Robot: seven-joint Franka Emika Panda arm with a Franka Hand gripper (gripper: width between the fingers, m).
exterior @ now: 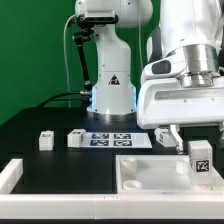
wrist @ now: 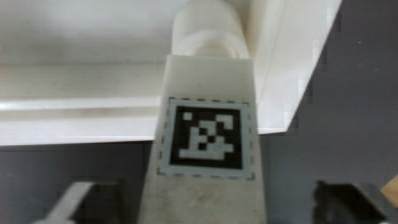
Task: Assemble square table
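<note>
- So far, by my judgement, only the first of four legs was in place. Nearest in the exterior view, the large flat white plastic square panel point(exterior: 150, 178) lay at about five o'clock of the frame. It sat just inside the long low white border wall point(exterior: 12, 175).
- One short white tagged leg point(exterior: 200, 160) stood upright at the panel's three o'clock edge. Whether it was screwed tight could not be told.
- The two-finger gripper point(wrist: 210, 203) straddled that leg with its jaws spread. The wrist view showed dark gaps on both sides, so it pinched nothing.
- Farther back, toward nine o'clock, a loose white tagged leg point(exterior: 77, 138) and a second loose white leg point(exterior: 45, 141) lay on the black table point(exterior: 30, 125), apart from the panel.
- At the panel's twelve o'clock lay the marker board point(exterior: 120, 140).
- A fourth leg showed just right of the marker board, and three legs seemed left to fit.
</note>
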